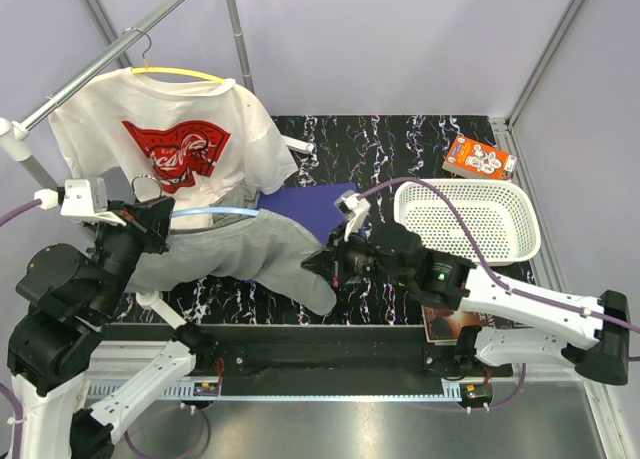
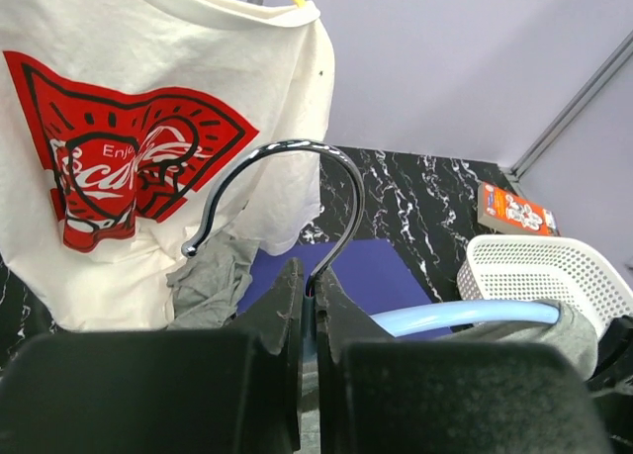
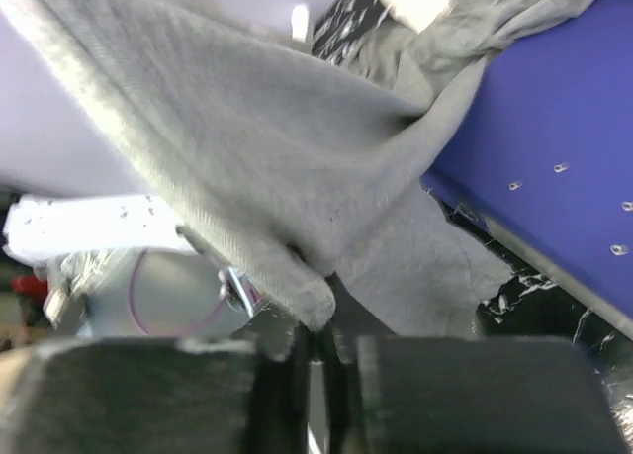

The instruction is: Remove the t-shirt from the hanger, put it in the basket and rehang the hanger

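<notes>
Soft grey cotton t-shirt (image 1: 250, 251): light, limp and stretchy, probably best gripped at a hem or sleeve edge. It drapes between the tools on a light-blue plastic hanger with a steel hook (image 2: 455, 316). Left tool (image 2: 310, 306) is clenched on the hook's stem; right tool (image 3: 315, 340) pinches a fabric fold.

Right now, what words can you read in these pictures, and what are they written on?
"Enjo": on the red print of the white cotton t-shirt; a fold in the cloth hides the rest of the word.
Curly white writing below it, same print: too creased to read for sure.
Orange cardboard box: its print is too small to read.
</notes>
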`<control>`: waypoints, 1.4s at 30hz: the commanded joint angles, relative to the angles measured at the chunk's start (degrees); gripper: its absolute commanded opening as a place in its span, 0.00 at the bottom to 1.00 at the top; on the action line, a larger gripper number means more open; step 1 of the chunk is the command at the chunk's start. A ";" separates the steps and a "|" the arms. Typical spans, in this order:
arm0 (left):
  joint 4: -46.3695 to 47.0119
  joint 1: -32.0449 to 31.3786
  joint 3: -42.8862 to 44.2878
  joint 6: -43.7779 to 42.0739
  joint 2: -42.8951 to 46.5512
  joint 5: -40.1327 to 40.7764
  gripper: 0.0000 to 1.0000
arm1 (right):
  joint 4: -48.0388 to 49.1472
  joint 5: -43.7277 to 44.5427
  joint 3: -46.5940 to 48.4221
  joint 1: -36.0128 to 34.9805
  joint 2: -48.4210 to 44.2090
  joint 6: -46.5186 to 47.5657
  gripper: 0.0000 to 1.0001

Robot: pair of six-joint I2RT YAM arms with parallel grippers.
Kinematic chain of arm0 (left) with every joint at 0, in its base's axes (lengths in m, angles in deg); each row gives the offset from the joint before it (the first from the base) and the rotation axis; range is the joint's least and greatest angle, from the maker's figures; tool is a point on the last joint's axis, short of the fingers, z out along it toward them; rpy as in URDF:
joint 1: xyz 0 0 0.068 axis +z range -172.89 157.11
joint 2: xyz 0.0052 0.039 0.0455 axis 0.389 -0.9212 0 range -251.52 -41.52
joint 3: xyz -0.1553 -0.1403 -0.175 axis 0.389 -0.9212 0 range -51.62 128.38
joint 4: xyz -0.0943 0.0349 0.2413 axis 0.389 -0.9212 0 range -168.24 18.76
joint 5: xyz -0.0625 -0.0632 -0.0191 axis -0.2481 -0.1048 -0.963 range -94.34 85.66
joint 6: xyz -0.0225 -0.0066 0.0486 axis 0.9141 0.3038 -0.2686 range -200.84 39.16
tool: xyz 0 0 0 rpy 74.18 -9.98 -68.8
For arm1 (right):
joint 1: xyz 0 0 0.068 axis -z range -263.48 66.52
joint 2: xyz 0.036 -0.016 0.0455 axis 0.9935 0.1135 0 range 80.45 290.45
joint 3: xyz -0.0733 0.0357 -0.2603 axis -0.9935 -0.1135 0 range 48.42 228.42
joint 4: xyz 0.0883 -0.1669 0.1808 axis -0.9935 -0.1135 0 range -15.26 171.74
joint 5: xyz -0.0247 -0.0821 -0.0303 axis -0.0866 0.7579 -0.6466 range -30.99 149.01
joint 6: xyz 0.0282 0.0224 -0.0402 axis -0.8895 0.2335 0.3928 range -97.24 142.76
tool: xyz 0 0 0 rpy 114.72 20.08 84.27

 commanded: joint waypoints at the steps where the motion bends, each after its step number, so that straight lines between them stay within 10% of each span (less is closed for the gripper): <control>1: 8.33 -0.10 0.52 0.74 0.41 0.59 0.00 | 0.05 12.71 -2.43 -0.21 -7.48 -5.32 0.00; 9: 12.46 -0.10 -3.96 3.81 4.71 6.65 0.00 | -5.57 33.90 -11.23 -0.12 -20.49 -22.09 0.00; 19: 15.18 -0.10 -8.70 10.39 7.70 9.91 0.00 | -15.76 39.80 -17.92 -0.12 -35.17 -29.07 0.00; 27: 16.16 -0.10 -9.33 11.64 8.85 9.64 0.00 | -20.60 29.47 -13.97 -0.12 -33.97 -14.94 0.00; 33: 9.22 -0.10 4.01 4.27 2.18 4.55 0.00 | -11.47 5.49 -11.16 -0.21 -29.66 -3.06 0.00; 42: 8.77 -0.10 32.11 -6.98 -13.37 -0.11 0.00 | -17.08 1.74 15.81 -0.21 -12.54 6.70 0.00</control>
